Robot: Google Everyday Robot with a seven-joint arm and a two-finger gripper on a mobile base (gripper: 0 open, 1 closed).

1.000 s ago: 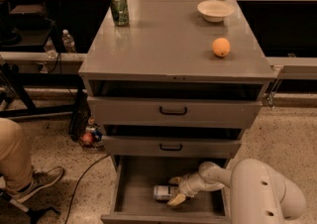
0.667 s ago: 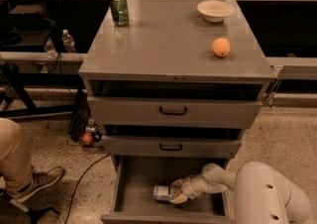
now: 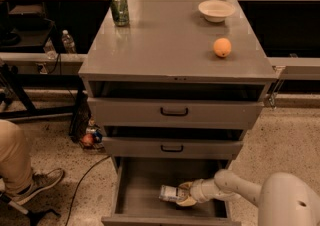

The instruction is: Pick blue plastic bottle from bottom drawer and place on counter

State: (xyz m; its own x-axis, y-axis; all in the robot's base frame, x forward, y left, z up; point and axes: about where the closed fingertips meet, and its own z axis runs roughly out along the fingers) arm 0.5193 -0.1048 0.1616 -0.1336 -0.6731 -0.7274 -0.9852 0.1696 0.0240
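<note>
- While you scan from the left, a green can [image 3: 119,8] stands on the counter [image 3: 170,45].
- Your blue plastic bottle [image 3: 169,193] lies in the bottom drawer [image 3: 135,190].
- Your gripper [image 3: 186,195] has its jaws closed on the bottle's right end.

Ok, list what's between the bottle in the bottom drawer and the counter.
The gripper is at the blue plastic bottle, nothing between. Toward the counter, the middle drawer and top drawer fronts stand above and behind it.
</note>
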